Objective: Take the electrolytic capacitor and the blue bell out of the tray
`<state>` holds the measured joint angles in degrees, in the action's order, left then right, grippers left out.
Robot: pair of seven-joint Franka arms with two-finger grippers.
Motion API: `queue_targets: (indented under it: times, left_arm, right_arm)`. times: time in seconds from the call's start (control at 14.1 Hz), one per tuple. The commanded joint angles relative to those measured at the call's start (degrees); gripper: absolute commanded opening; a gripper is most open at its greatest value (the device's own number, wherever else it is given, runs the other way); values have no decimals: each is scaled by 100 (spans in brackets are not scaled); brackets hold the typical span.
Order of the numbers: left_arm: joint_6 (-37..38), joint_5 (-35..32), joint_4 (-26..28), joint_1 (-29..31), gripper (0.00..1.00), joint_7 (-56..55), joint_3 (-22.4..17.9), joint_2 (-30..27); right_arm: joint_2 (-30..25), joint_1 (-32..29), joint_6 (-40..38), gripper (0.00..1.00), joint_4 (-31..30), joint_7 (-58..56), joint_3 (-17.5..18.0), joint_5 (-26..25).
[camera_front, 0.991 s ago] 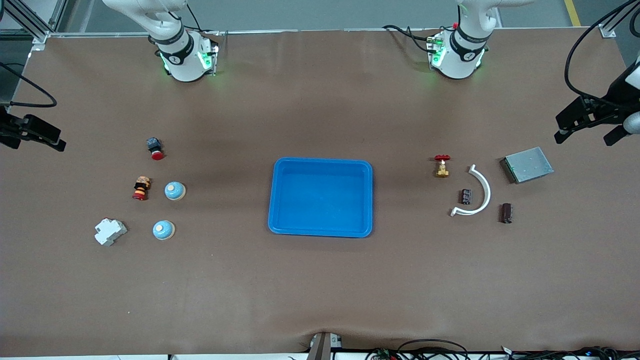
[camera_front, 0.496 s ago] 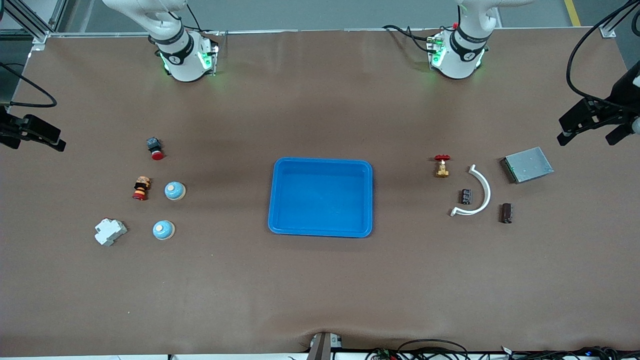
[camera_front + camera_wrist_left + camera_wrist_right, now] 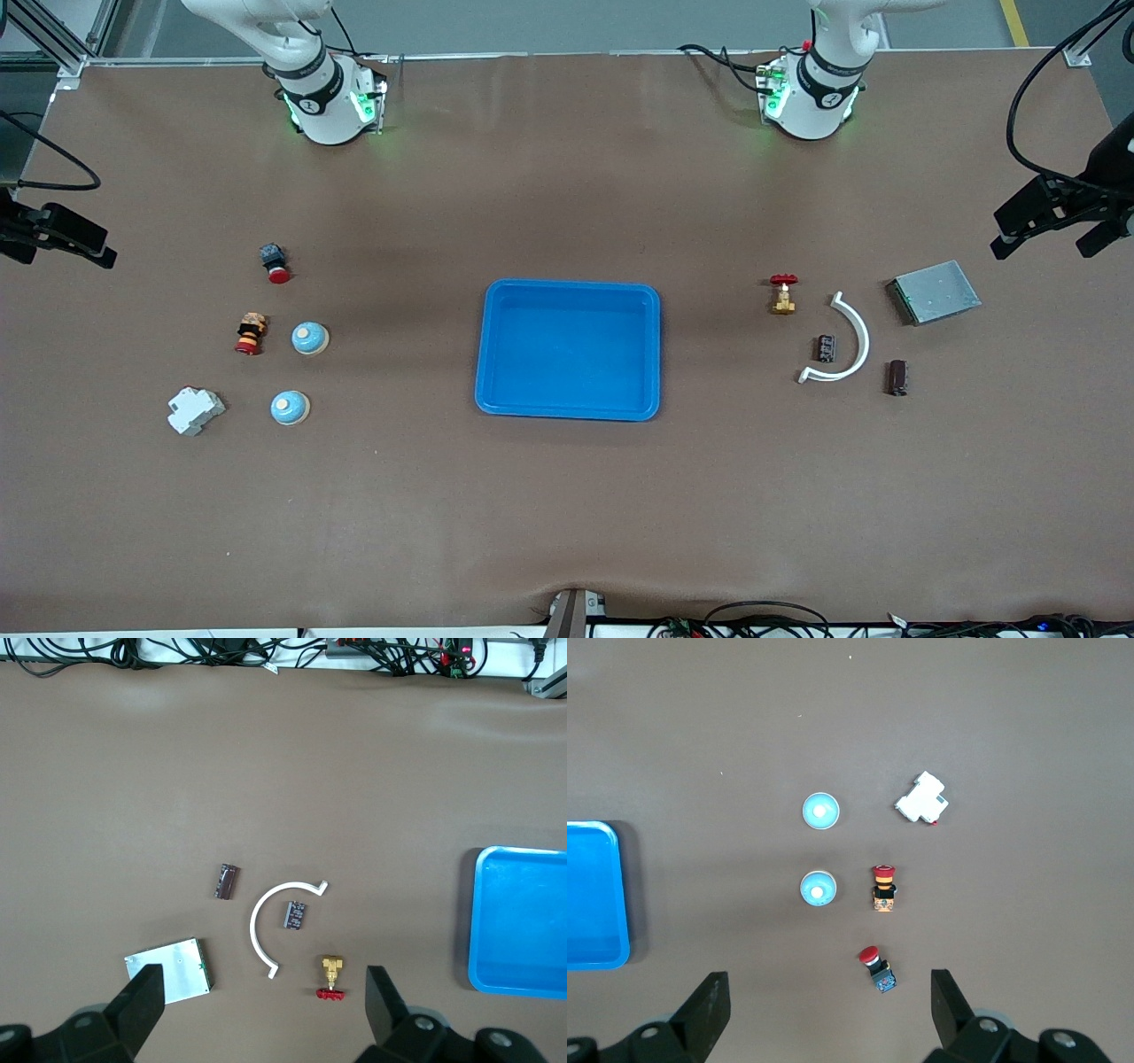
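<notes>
Capacitor (image 3: 898, 377) and bell (image 3: 290, 408) apart from tray (image 3: 568, 409).

The front view looks down steeply from high across the table, facing both arm bases and taking in the whole tabletop. Each wrist view looks straight down from well above the table. The left wrist view shares the blue tray (image 3: 523, 921) (image 3: 569, 349) with the front; the right wrist view shares the two bells (image 3: 819, 810) (image 3: 290, 408).
</notes>
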<state>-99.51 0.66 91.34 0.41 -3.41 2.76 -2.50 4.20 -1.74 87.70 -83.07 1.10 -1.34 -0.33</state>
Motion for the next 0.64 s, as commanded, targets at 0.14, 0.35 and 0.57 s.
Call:
queue_targets:
  times: [0.14, 0.35, 0.57]
  left_arm:
    - [-25, 5, -143, 20, 100, -63, 14, 127]
    - [-25, -13, -143, 21, 100, -72, 14, 127]
    - [-25, -4, -143, 21, 100, -72, 5, 127]
  right_arm:
    - [-86, -46, -42, 100, -8, 31, 46, -82]
    - [-86, -46, -42, 100, 1, 22, 46, -82]
    - [-86, -46, -51, 100, 1, 22, 46, -90]
